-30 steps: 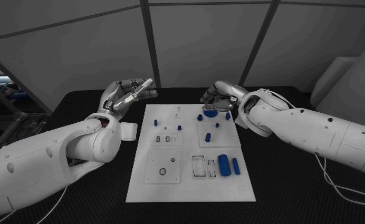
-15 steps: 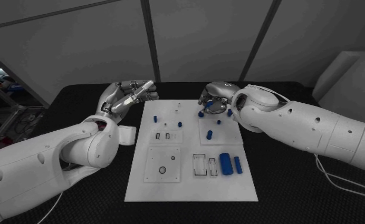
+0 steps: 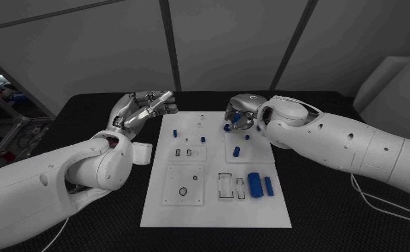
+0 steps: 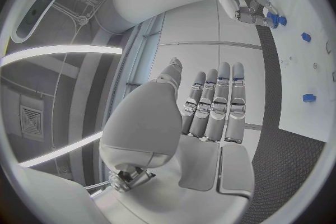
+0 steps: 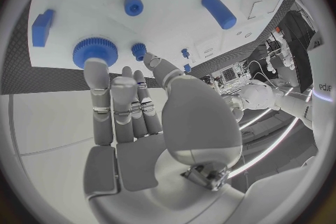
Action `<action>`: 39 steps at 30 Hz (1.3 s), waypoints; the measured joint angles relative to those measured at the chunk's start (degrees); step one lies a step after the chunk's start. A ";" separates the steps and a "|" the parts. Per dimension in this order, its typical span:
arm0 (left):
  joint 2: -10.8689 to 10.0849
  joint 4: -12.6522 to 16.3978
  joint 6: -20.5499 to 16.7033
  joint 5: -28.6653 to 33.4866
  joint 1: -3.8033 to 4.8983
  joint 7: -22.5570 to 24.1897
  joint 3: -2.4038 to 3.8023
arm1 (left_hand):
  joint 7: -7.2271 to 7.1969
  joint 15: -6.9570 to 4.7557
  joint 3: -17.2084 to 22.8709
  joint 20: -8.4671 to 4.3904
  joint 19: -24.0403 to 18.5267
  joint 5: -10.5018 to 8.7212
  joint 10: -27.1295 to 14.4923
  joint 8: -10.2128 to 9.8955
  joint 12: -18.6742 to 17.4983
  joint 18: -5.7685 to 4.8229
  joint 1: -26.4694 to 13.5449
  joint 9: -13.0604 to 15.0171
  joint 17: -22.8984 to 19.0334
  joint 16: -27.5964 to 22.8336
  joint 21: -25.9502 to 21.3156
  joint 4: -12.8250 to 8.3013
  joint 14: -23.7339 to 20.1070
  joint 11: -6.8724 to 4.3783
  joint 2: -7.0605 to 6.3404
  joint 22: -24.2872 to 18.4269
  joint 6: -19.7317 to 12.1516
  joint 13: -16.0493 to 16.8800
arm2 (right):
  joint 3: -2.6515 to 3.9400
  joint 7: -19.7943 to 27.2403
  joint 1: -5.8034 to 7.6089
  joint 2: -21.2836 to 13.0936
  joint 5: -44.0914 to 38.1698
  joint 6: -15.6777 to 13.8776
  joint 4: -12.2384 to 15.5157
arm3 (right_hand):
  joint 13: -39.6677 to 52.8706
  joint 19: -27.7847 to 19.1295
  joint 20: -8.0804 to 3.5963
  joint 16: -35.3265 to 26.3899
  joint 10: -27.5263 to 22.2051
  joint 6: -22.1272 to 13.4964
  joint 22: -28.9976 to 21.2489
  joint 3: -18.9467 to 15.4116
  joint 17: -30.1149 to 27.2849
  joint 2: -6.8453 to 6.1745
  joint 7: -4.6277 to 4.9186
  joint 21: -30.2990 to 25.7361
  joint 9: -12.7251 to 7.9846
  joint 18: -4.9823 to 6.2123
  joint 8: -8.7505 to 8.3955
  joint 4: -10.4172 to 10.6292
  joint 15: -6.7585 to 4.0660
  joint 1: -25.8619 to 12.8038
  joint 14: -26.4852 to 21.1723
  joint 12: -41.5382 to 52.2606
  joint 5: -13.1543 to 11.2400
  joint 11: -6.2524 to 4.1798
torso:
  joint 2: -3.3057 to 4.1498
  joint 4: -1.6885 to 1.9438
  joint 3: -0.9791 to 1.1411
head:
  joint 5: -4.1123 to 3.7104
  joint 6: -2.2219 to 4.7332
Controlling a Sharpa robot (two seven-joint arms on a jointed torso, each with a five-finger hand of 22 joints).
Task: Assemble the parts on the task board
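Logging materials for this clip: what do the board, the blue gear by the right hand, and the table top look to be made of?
Board: probably rigid plastic, matt white, flat with crisp edges and little glare.
Gear: likely moulded or printed plastic, evenly blue and matt, with fine ridges round its rim; the right hand reaches toward it.
Table: black with a woven-looking, mesh-like texture, perhaps fabric or a rubber mat; I cannot tell which.

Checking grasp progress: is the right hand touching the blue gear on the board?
Touching. In the right wrist view, a fingertip of the right hand lies against the rim of the blue gear, with no gap between them.

White task board (image 3: 214,204) on black table (image 3: 324,216)
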 measured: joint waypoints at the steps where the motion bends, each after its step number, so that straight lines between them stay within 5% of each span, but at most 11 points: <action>1: -0.01 0.02 0.00 0.00 0.01 -0.02 0.00 | 0.00 0.00 0.00 0.00 0.00 0.00 0.00 0.00 0.00 0.00 0.00 0.00 0.00 0.00 0.00 0.00 0.00 0.00 0.00 0.00 0.00 0.00 | 0.00 -0.09 0.00 0.09 -0.11 0.18 -0.10 | 0.00 0.09 0.09 0.58 0.00 0.00 0.67 0.03 0.59 -0.04 0.00 0.51 0.00 0.00 0.00 0.03 0.00 0.04 0.00 0.00 0.00 0.00 | 0.03 0.00 0.02 | 0.00 0.01; 9: -0.10 0.01 0.00 -0.02 0.02 -0.13 0.01 | 0.00 0.00 0.00 0.00 0.00 0.00 0.00 0.00 0.00 0.00 0.00 0.00 0.00 0.00 0.00 0.00 0.00 0.00 0.00 0.00 0.00 0.00 | -0.01 -0.41 0.01 0.82 -0.73 1.23 -0.58 | 0.00 0.98 0.18 4.22 0.00 0.00 5.08 0.93 4.14 -0.04 0.00 3.92 0.00 0.01 0.00 0.50 0.00 0.04 0.00 0.00 0.00 0.00 | 0.28 0.00 0.13 | 0.05 -0.08; 11: -0.10 -0.01 0.00 -0.03 0.03 -0.15 0.01 | 0.00 0.00 0.00 0.00 0.00 0.00 0.00 0.00 0.00 0.00 0.00 0.00 0.00 0.00 0.00 0.00 0.00 0.00 0.00 0.00 0.00 0.00 | -0.01 -0.44 0.01 0.98 -0.82 1.39 -0.72 | 0.00 0.99 0.19 4.99 0.00 0.00 6.15 1.29 4.88 -0.04 0.00 4.71 -0.01 -0.89 0.00 0.60 0.00 0.04 0.00 0.00 0.00 0.00 | 0.32 0.02 0.15 | 0.05 -0.09; 33: -0.05 -0.10 0.05 -0.06 0.05 -0.44 0.01 | 0.00 0.00 -0.16 0.20 0.20 0.00 -0.22 -0.22 -0.30 0.00 -0.23 -0.04 -0.03 -0.24 0.00 -0.16 0.00 0.22 0.23 -0.10 0.00 0.01 | -0.03 -0.32 0.02 2.59 -1.09 2.84 -2.33 | 0.00 2.03 0.19 9.79 2.10 0.76 12.32 4.72 9.50 0.80 -0.31 9.38 0.11 -0.88 0.00 1.32 0.00 0.87 0.00 0.49 -1.99 -0.63 | 0.69 0.12 0.30 | 0.12 -0.25; 35: -0.06 -0.10 0.06 -0.06 0.05 -0.47 0.01 | 0.00 0.00 -0.16 0.20 0.19 0.00 -0.22 -0.22 -0.30 0.00 -0.23 -0.04 -0.03 -0.24 0.00 -0.16 0.00 0.22 0.23 -0.10 -0.01 0.01 | -0.03 -0.31 0.05 2.67 -1.09 3.01 -2.44 | 0.00 2.03 0.19 9.99 2.23 1.00 12.64 4.84 9.67 0.80 -0.24 9.60 0.11 -1.80 0.00 1.31 0.00 0.87 -0.01 0.49 -2.18 -0.68 | 0.70 0.12 0.30 | 0.10 -0.27; 39: -0.12 -0.08 0.08 -0.06 0.08 -0.53 0.01 | 0.00 0.00 -0.16 0.20 0.20 0.00 -0.22 -0.22 -0.30 0.00 -0.23 -0.04 -0.03 -0.23 0.00 -0.16 0.00 0.22 0.23 -0.10 0.00 0.01 | -0.03 -0.30 0.09 2.70 -1.10 3.28 -2.53 | -0.02 2.03 0.19 10.48 2.70 1.21 13.20 5.31 10.08 0.80 -0.43 10.14 0.16 -1.79 0.00 1.33 0.00 0.87 0.00 0.47 -2.18 -0.82 | 0.76 0.12 0.32 | 0.10 -0.40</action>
